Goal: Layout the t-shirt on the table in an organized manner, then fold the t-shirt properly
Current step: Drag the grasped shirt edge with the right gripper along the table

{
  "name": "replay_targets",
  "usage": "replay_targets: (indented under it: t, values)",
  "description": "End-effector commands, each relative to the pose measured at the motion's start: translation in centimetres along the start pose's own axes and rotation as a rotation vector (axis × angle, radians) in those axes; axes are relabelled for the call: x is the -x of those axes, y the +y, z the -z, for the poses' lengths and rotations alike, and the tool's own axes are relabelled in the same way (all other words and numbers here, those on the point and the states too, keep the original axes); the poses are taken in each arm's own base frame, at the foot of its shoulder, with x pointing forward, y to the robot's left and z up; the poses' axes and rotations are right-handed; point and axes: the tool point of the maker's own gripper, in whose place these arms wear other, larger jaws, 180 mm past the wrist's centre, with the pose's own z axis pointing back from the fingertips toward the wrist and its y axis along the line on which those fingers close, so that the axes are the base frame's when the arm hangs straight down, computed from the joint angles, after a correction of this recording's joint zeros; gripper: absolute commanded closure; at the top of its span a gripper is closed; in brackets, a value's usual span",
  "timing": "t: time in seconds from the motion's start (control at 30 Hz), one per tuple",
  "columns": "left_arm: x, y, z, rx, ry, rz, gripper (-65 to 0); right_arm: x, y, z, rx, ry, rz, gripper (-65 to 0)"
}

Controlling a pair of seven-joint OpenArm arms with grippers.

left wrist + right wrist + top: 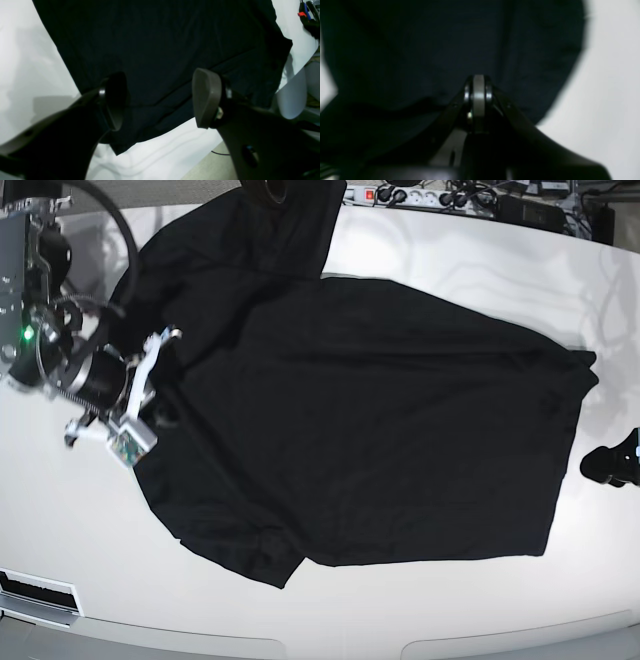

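The black t-shirt [380,410] lies spread wide over the white table [450,250], with a bunched part at the back left and a folded corner at the front left. My left gripper [161,102] hangs open high above the table just beyond the t-shirt's edge, nothing between the fingers [207,100]. In the base view only its dark tip [608,465] shows, beside the shirt's right edge. My right gripper [478,85] is shut over the t-shirt [445,45]; whether cloth is pinched does not show. The right arm [100,380] reaches onto the shirt's left side.
A power strip with cables [420,195] lies along the table's back edge. The rounded front edge [330,645] is close to the shirt's lower hem. In the left wrist view the table's edge drops to the floor [207,162].
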Motion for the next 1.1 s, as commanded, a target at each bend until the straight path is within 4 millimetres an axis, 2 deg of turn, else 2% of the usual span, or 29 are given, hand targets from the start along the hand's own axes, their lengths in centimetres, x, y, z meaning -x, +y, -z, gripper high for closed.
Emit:
replay_targets:
  t: [0.0,0.13,0.3,0.4,0.63,0.77,0.87,1.07]
  values:
    - [-2.0,0.0,-1.5,-0.010,-0.058,0.023,-41.8,-1.8,-1.7,-0.2,0.050,-0.050,-0.012,0.0]
    - [-2.0,0.0,-1.5,-0.010,-0.058,0.023,-41.8,-2.5,-5.3,1.3,0.112,-0.064,0.019,0.0]
    - [-2.0,0.0,-1.5,-0.010,-0.058,0.023,-41.8,-1.3,-10.2,4.5,0.128,-0.031,0.147,0.0]
    - [-2.0,0.0,-1.5,-0.010,-0.058,0.023,-41.8,-0.4,-12.1,6.3,0.117,-0.010,0.225,0.0]
    - [-1.9,-0.1,-1.3,-0.005,-0.058,0.022,-41.8,3.9,-10.5,10.6,-0.003,0.076,0.382,0.0]
    - [-1.9,-0.1,-1.3,-0.005,-0.058,0.022,-41.8,6.8,-10.2,11.1,0.011,0.154,0.364,0.0]
    - [-1.9,-0.1,-1.3,-0.005,-0.058,0.022,-41.8,8.3,-11.5,10.8,0.101,0.210,0.368,0.0]
    - [-2.0,-0.1,-1.3,-0.005,-0.059,0.022,-41.8,9.1,-12.3,11.1,0.211,0.269,0.367,0.0]
